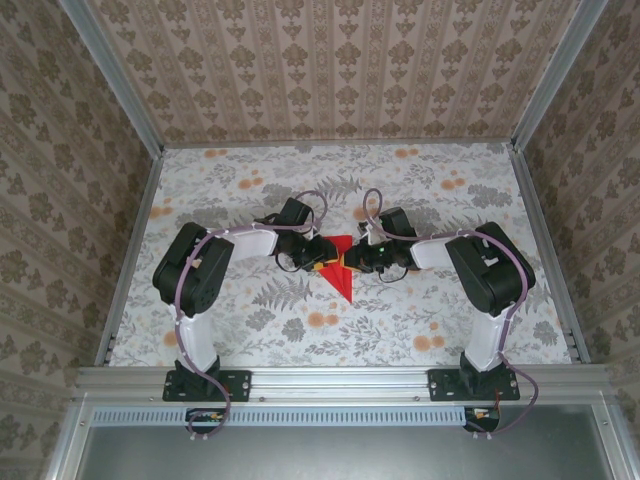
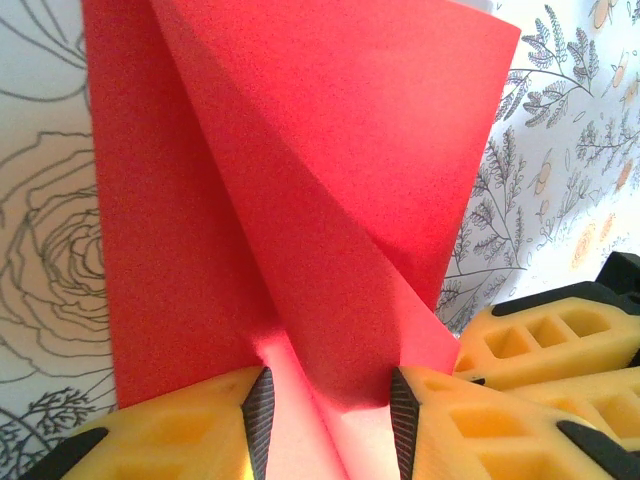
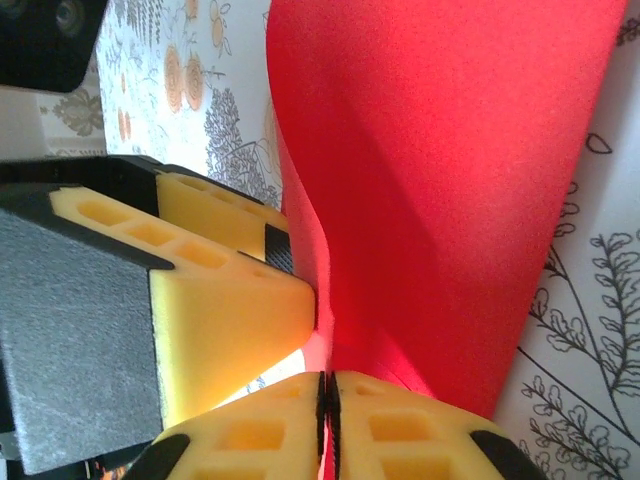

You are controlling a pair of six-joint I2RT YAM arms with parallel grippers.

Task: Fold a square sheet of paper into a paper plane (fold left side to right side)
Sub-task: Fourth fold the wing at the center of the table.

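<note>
The red square sheet of paper lies mid-table, creased into a pointed kite shape with raised flaps, between both grippers. My left gripper meets it from the left. In the left wrist view its jaws stand apart astride a raised fold of the paper, not squeezing it. My right gripper comes in from the right. In the right wrist view it is shut, pads together on a thin edge of the paper. The left gripper's yellow fingers sit close beside it.
The floral tabletop is boxed in by patterned walls and metal rails on the left, right and back. The right gripper's yellow fingers crowd the left gripper's right side. Both arm bases stand at the near edge.
</note>
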